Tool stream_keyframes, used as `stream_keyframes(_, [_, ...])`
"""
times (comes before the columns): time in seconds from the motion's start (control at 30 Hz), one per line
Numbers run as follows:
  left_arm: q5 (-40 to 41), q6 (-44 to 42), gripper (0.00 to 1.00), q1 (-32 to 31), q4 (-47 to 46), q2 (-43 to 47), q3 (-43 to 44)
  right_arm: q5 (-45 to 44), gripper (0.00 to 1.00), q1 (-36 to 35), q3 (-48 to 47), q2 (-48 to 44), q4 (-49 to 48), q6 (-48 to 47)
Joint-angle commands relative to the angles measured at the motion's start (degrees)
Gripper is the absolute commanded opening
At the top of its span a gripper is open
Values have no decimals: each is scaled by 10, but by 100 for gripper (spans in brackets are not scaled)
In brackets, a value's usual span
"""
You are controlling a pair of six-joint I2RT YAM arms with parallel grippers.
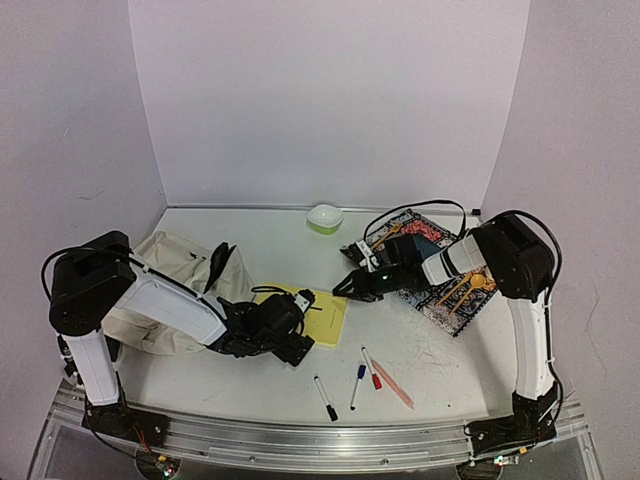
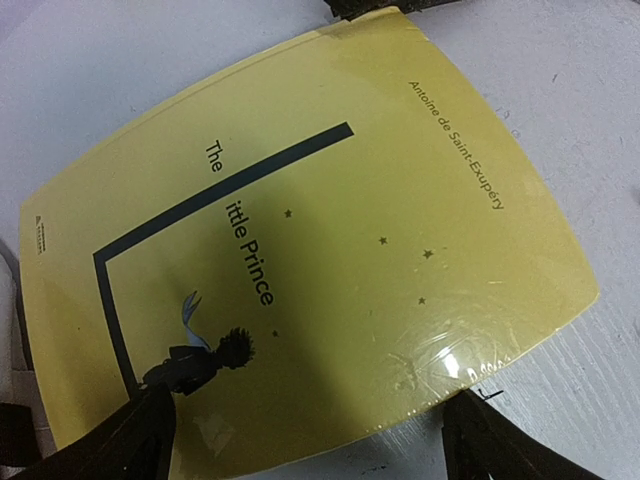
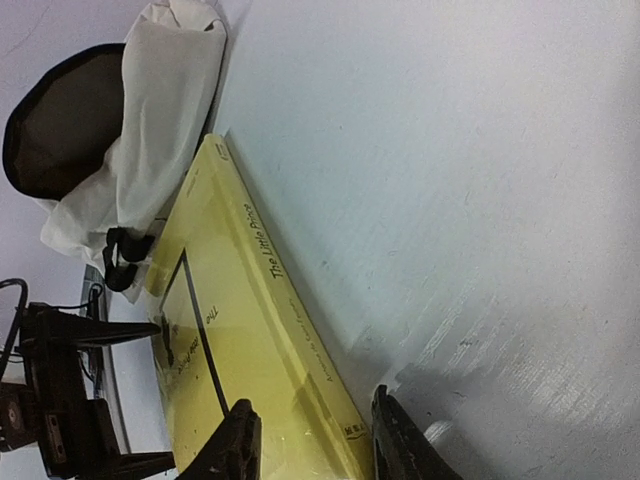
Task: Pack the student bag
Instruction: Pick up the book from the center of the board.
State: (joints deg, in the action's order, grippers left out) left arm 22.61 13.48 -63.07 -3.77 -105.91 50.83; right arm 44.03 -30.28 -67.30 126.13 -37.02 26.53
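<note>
Both the right gripper (image 3: 312,425) and left gripper (image 2: 315,440) sit spread open at the yellow book's (image 1: 320,315) edges, nothing clamped. The student bag (image 1: 180,265) lies just beside it, so a square pinch on the spine (image 3: 275,265) probably works best.

White links (image 1: 165,300), black joints (image 1: 90,280), and apparently thin black cables (image 1: 415,207).

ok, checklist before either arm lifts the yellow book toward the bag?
1. Book flat on table beside bag: ok.
2. Right gripper open, fingers either side of the book's spine: ok.
3. Left gripper open at the book's edge: ok.
4. Firm hold on book: not ok, neither gripper shut.
5. Bag mouth open: ok.
6. Mouth wide enough for the book: cannot tell.
</note>
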Motion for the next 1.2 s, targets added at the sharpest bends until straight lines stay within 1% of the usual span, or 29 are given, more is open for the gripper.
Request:
stream_keyframes(0.0, [36,70,94,20,-70,8,-3,82,41,-50,20,-6,175,-72])
stream_keyframes(0.13, [65,99,93,26,-69,19,-8,119,39,-50,34,-29,198,-99])
stream_keyframes(0.3, [55,139,93,37,-75,53,-12,174,38,-50,57,-72,198,-114])
stream_keyframes(0.43, [23,167,93,37,-99,83,-15,188,37,-50,61,-80,197,-110])
stream_keyframes(0.63, [23,213,93,39,-126,108,-36,200,35,-50,68,-72,192,-98])
stream_keyframes(0.73, [-1,219,93,39,-142,105,-41,217,35,-50,75,-71,170,-80])
stream_keyframes(0.87, [-41,220,92,39,-147,73,-29,233,36,-50,77,-68,135,-49])
stream_keyframes(1.03, [-75,220,91,37,-149,46,-15,219,35,-50,74,-71,95,-9])
stream_keyframes(1.17, [-78,216,90,36,-150,46,-17,212,27,-50,79,-81,44,32])
